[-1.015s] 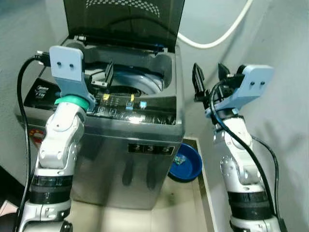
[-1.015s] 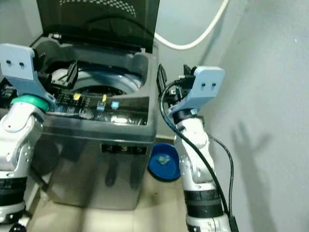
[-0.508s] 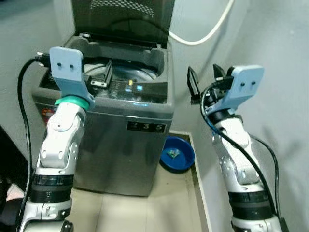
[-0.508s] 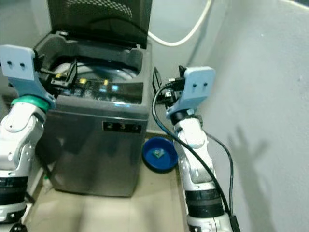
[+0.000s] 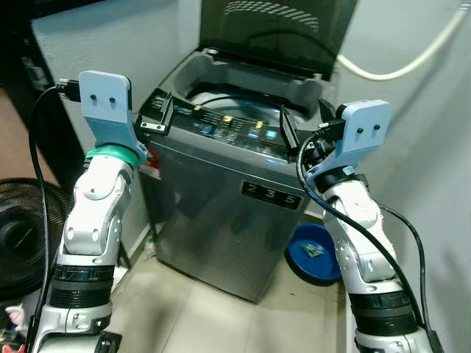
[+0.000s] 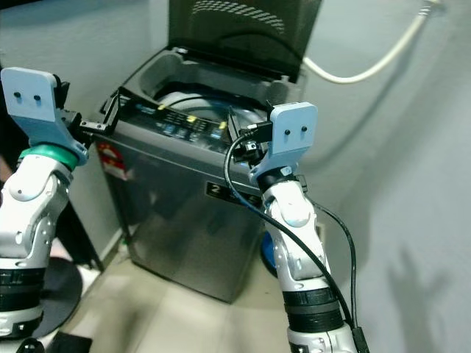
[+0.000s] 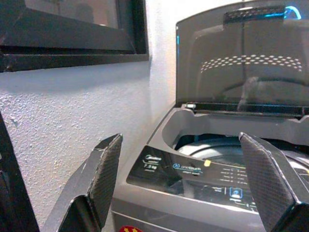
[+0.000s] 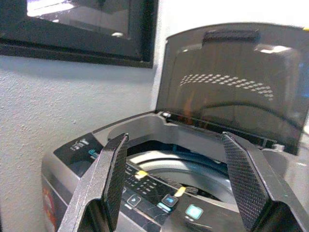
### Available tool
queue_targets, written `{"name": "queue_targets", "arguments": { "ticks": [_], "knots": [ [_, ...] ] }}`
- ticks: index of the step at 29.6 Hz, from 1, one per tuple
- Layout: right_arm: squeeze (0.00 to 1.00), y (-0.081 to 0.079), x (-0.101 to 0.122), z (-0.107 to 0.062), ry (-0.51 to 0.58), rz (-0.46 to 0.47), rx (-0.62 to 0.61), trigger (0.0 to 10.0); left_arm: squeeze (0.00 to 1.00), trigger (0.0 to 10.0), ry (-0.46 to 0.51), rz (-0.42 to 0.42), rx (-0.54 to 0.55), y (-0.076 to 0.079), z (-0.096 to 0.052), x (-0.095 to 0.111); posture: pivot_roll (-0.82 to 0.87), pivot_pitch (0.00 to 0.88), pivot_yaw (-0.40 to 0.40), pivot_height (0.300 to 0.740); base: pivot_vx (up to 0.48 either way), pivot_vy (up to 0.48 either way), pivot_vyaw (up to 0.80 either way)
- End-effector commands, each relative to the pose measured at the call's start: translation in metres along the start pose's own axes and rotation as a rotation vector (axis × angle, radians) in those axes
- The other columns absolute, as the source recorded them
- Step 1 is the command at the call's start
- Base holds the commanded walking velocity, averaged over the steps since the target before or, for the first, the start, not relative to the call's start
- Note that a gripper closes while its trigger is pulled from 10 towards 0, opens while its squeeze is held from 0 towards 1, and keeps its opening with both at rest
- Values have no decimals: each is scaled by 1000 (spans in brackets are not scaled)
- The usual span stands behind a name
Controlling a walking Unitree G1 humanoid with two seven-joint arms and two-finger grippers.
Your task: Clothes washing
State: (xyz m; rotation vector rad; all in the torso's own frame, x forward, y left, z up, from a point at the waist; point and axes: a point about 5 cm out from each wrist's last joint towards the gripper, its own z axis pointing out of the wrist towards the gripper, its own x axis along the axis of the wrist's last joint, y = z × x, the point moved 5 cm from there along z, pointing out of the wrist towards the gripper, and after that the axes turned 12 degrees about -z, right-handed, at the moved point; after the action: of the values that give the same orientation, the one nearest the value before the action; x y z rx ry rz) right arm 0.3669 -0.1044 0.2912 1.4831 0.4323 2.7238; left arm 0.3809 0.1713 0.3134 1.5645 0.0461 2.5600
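Washing machine [image 5: 235, 191] stands lid up, drum exposed — both the left gripper [image 5: 157, 116] and right gripper [image 5: 303, 136] are spread and empty; loading clothes likely comes next.

- A home laundry corner: a grey top-loading washing machine [image 5: 235, 198] stands with its lid [image 5: 276, 29] up.
- Rough plastered walls [image 6: 397, 184] close it in.
- A white hose [image 5: 412, 59] hangs behind.
- A blue basin [image 5: 313, 254] sits on the tiled floor [image 5: 213, 316].
- A black fan [image 5: 22, 235] stands nearby.
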Motion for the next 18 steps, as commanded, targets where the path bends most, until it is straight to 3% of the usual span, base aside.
{"name": "queue_targets", "arguments": {
  "ticks": [1, 18],
  "knots": [
    [0, -1, -9, -4, -30, 0, 5, 10000, 0, 10000, -22, 3, -11, 3, -2, -7, 38, 27, -35, 740, 0, 0, 781],
    [0, 0, -19, -9, -61, 25, -7, 10000, 0, 10000, -40, 3, -25, 6, -5, -13, 41, 30, -30, 740, 0, 0, 777]
  ]
}}
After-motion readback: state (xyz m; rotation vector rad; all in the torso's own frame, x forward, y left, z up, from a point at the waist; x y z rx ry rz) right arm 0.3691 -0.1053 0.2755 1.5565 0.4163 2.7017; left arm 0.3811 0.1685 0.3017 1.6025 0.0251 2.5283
